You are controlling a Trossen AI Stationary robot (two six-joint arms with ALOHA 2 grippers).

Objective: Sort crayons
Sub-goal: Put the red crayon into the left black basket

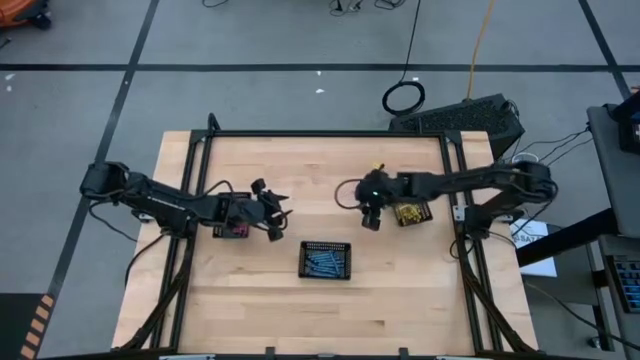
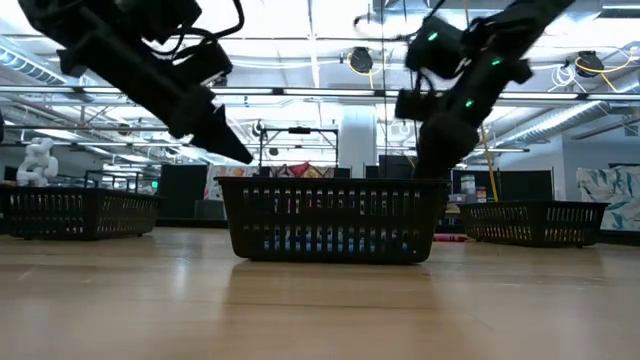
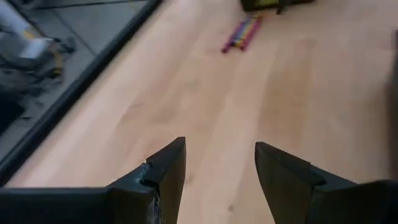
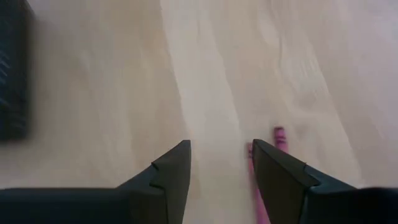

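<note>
Hanging over the left half of the wooden table (image 1: 400, 310), the left gripper (image 1: 277, 212) has its fingers spread and nothing between them; in its wrist view only bare wood shows in the gap. Beside it in the high view, a small black tray (image 1: 231, 230) holds pink crayons. A second tray (image 1: 327, 260), at lower centre of that frame, holds blue crayons (image 1: 325, 262), and a third tray (image 1: 411, 213), right of centre, holds yellow ones. The right gripper (image 1: 370, 217) hovers near the middle of the table, just left of the yellow tray, its fingers also spread and holding nothing. In the right wrist view, loose pink crayons (image 4: 278, 138) lie on the wood right by one finger (image 4: 277, 171). In the left wrist view, a small bunch of mixed-colour crayons (image 3: 241, 35) lies on the table at upper centre.
</note>
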